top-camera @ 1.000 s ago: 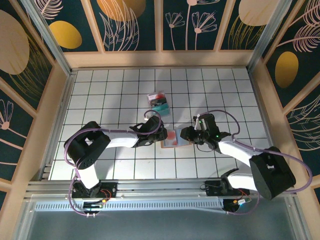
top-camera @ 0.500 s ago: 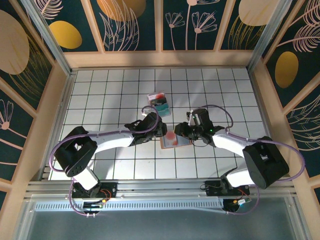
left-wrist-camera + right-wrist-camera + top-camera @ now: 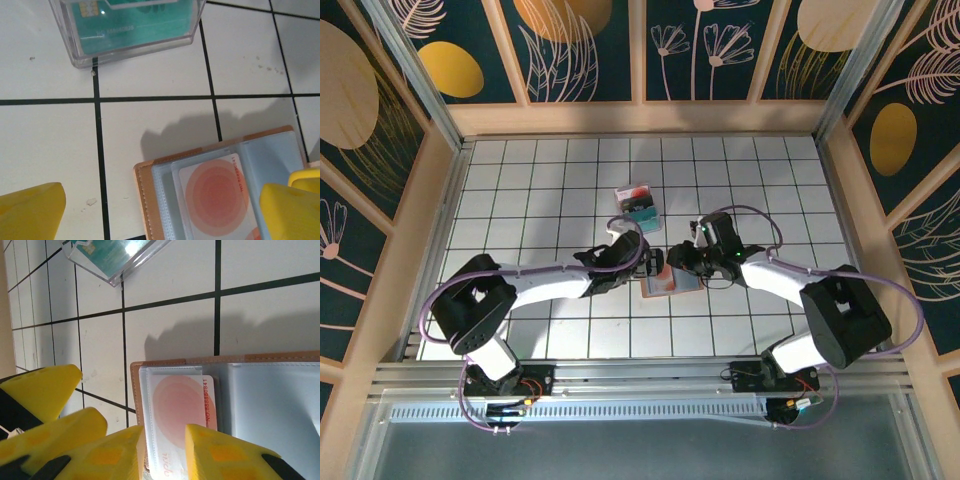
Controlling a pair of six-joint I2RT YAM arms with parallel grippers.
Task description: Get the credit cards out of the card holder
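Note:
The card holder [image 3: 672, 285] lies open on the tiles, tan edge [image 3: 144, 200] at its left, grey-blue clear sleeves inside. A credit card with red circles [image 3: 215, 192] sits in a sleeve at the holder's left half [image 3: 182, 400]. My left gripper [image 3: 642, 262] hangs wide open over the holder's left edge, its midpoint [image 3: 160, 215] above the tan rim and nothing between its yellow fingers. My right gripper [image 3: 676, 262] comes in from the right, its jaws narrowly apart [image 3: 165, 455] over the sleeve with the card; the sleeve shows face-on in the gap.
A clear plastic case with a teal card [image 3: 638, 203] lies about a tile beyond the holder [image 3: 130, 25]. The left gripper's fingers [image 3: 40, 390] sit close beside my right fingers. Wooden walls ring the tiled table [image 3: 520, 190].
My left gripper has opened wide and risen over the holder's left edge. The right gripper has shifted left over the holder, its jaws unchanged.

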